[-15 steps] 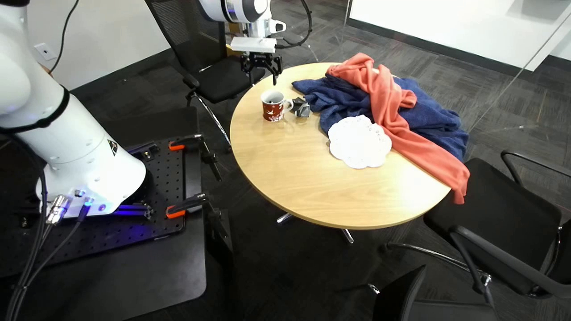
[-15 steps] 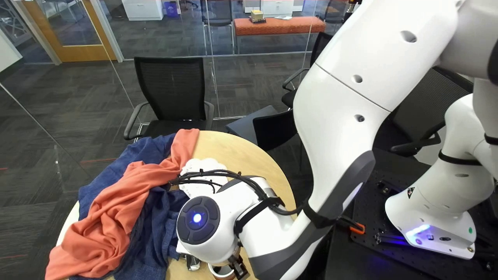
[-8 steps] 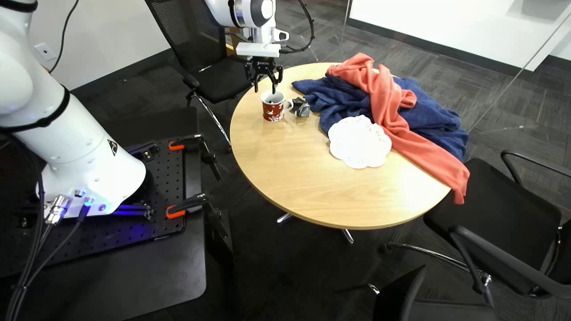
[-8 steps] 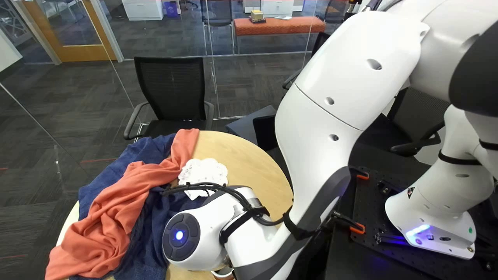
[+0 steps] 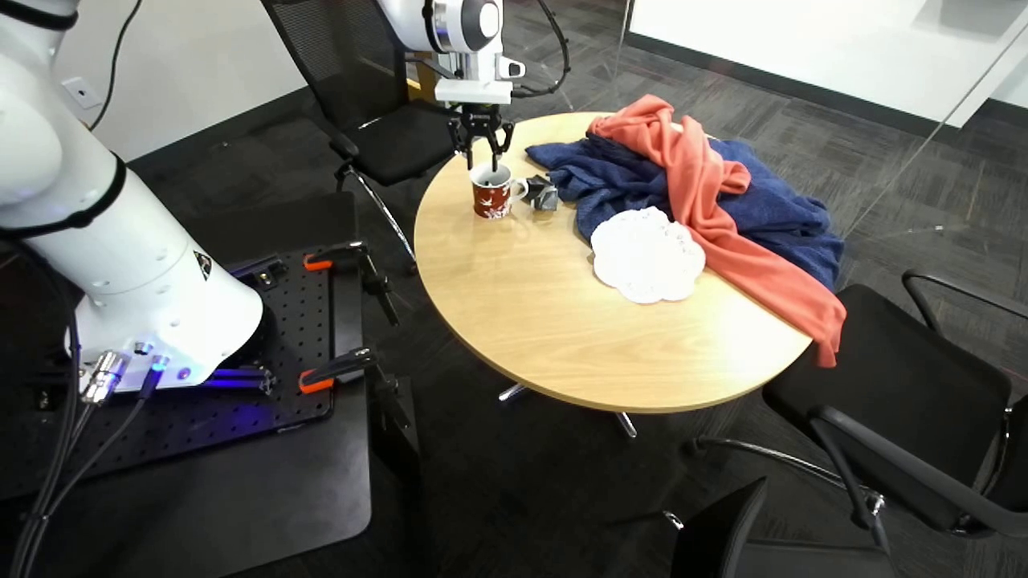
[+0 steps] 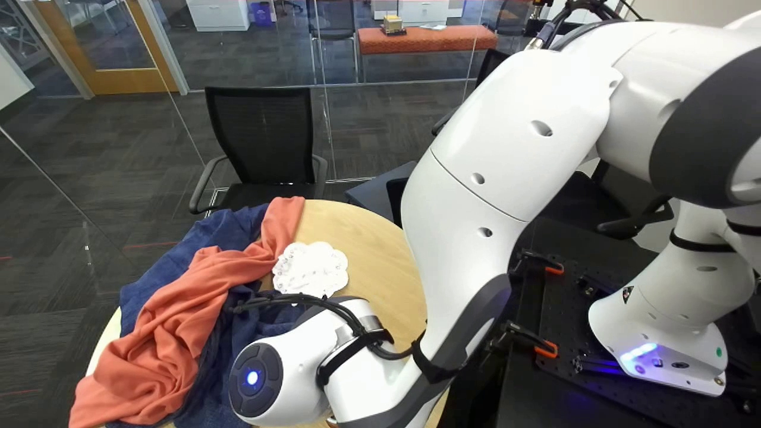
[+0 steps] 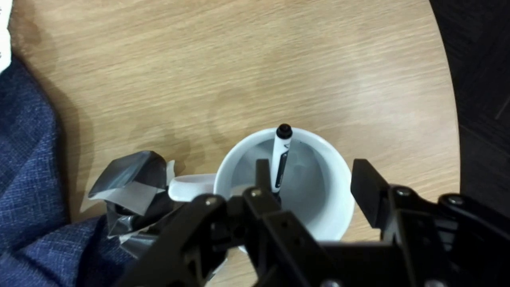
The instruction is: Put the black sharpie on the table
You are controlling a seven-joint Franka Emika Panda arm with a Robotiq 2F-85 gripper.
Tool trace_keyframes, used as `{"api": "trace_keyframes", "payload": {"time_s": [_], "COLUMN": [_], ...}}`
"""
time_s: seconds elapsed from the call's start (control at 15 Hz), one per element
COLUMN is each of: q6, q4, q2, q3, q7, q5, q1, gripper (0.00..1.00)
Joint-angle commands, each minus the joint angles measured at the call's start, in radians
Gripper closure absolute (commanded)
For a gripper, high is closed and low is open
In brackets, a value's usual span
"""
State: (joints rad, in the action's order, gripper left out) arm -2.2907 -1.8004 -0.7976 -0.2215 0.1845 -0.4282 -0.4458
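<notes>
A: Dark carpet (image 5: 763,104) lies around a round table (image 5: 514,321) with a light wood top. Which items rest on the table?

B: A red-and-white mug (image 5: 491,202), a crumpled gray wrapper (image 7: 131,179) just beside it, a white doily (image 5: 647,257), and a coral cloth (image 5: 699,177) across a blue cloth (image 5: 771,217).

A: State the location of the black sharpie (image 7: 281,159).

B: It stands tilted inside the mug, black end at the rim.

A: State the condition of the gripper (image 7: 312,163).

B: It is above the mug, jaws partly open and closing. In the wrist view, the black sharpie appears between the jaws, nearer one. Contact cannot be determined.
</notes>
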Motion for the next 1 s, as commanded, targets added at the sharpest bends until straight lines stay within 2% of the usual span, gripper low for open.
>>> {"api": "trace_keyframes", "payload": {"time_s": [0.0, 0.33, 0.53, 0.93], "q6": [0.044, 0.045, 0.044, 0.064], "q4": [0.059, 0.087, 0.101, 0.134], "q2": [-0.034, -0.067, -0.084, -0.115], "q3": [0.013, 0.029, 0.034, 0.039], "q7": [0.033, 0.029, 0.028, 0.031], "q5": [-0.014, -0.029, -0.043, -0.046], "q1": [-0.017, -0.029, -0.030, -0.032], "gripper": [0.48, 0.59, 0.60, 0.69]}}
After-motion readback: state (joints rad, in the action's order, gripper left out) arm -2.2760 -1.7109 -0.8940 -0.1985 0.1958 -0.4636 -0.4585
